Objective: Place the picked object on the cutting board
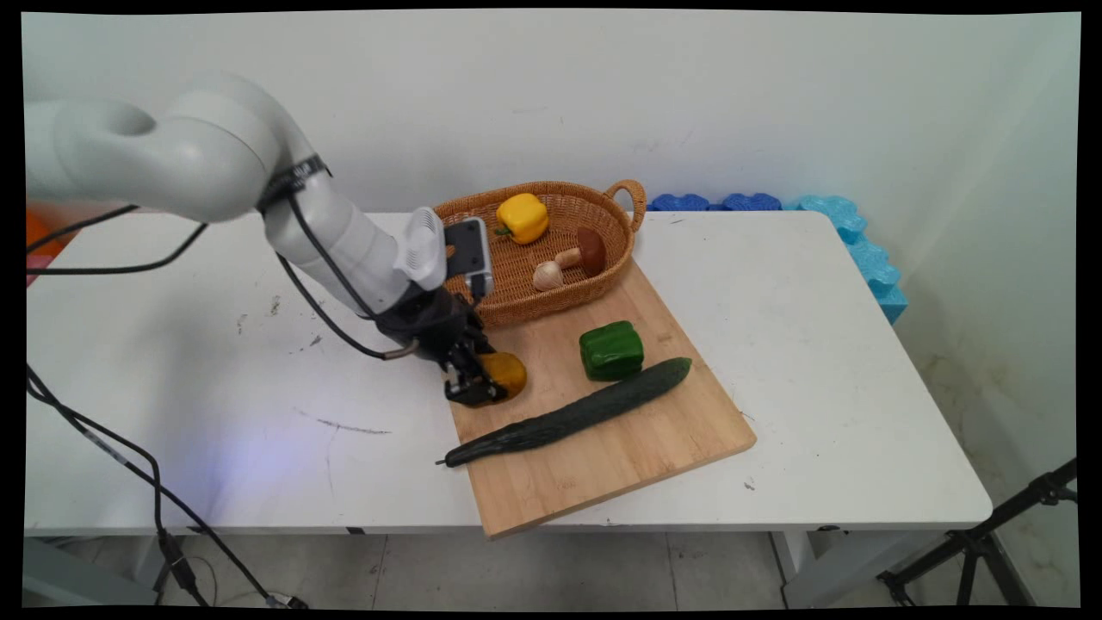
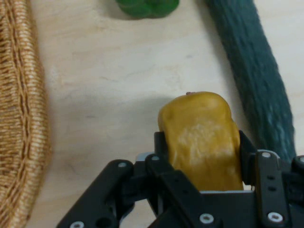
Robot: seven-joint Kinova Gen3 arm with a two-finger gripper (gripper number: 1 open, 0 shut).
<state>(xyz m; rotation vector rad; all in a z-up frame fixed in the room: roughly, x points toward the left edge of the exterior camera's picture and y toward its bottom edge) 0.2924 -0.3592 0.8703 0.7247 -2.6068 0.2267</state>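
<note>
a dark cucumber is seen lying nearest on the cutting board, which rests on the white counter. just behind the cucumber, at the board's left edge, a yellow-orange vegetable is clamped between the closed-in fingers of the end effector, low at the board's surface; whether it is lifted cannot be told. a green pepper sits mid-board. at the board's far end, a wicker basket is seen holding a yellow pepper, a mushroom and garlic.
</note>
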